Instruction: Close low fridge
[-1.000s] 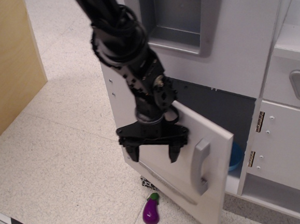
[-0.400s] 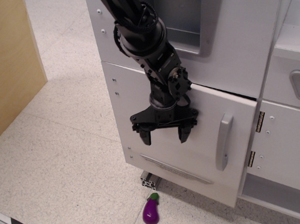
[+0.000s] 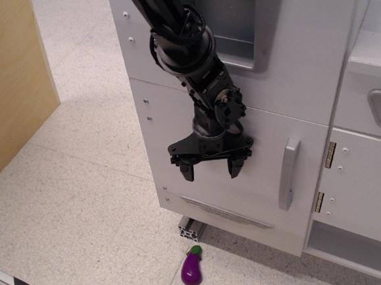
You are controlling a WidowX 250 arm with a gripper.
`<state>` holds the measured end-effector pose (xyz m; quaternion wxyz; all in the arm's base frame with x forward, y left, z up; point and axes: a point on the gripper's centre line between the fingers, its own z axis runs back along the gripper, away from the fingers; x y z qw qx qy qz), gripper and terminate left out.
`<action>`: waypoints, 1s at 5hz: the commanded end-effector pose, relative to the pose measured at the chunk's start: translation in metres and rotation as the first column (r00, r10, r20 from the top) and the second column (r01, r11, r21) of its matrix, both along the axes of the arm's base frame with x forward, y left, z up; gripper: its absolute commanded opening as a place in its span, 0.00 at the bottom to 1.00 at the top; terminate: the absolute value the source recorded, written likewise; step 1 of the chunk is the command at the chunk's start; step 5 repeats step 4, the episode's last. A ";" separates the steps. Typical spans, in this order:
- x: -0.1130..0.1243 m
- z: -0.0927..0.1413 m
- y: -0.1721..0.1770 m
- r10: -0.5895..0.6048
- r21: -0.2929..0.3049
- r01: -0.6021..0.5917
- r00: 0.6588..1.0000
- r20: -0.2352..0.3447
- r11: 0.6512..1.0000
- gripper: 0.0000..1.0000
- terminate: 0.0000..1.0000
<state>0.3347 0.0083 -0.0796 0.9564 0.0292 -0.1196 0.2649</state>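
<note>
Low fridge door flush, gripper spread against it.

Matt white low fridge door, grey plastic handle, speckled floor.

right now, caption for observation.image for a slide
Open pincer against the shut low fridge door, grey handle to its side, toy eggplant on the floor.

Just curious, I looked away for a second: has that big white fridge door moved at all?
Yes. The low fridge door has swung shut toward the cabinet; its grey handle now sits near the silver hinges, hiding the interior.
</note>
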 end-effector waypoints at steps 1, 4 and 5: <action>-0.009 0.029 0.008 -0.043 -0.029 0.044 0.998 0.043 0.999 1.00 0.00; -0.029 0.046 0.018 -0.072 -0.054 0.072 0.997 0.011 0.996 1.00 1.00; -0.029 0.046 0.018 -0.072 -0.054 0.072 0.997 0.011 0.996 1.00 1.00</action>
